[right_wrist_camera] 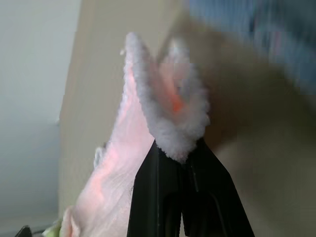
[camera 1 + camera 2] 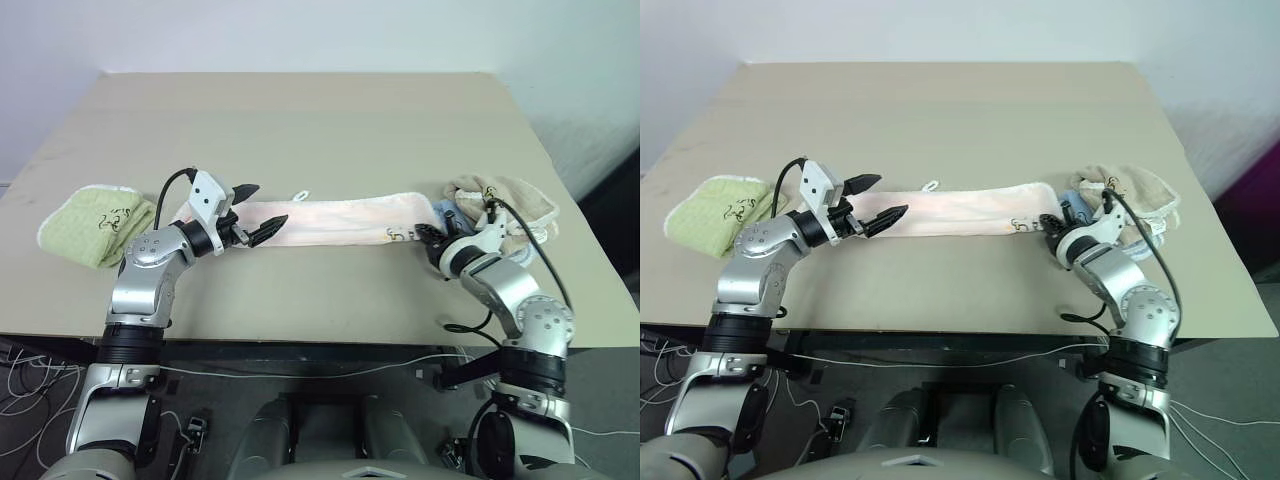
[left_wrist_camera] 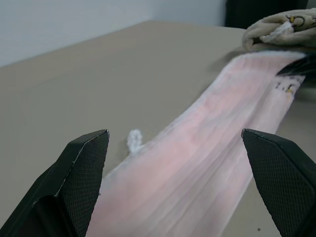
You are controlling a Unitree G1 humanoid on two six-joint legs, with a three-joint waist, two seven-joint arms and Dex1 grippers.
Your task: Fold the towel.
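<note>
Pinching the long pale pink terry towel in our clamped right hand, we should lift the held end and fold it over to the left, keeping our wide-open left hand empty.

The left silver arm reaches forward, its black two-fingered left gripper pointing level toward the right, fingers spread wide with nothing between them. The right silver arm bends up from the elbow; its black two-fingered right gripper angles slightly downward, fingers pinched together on the pale pink terry-cloth towel's end.
</note>
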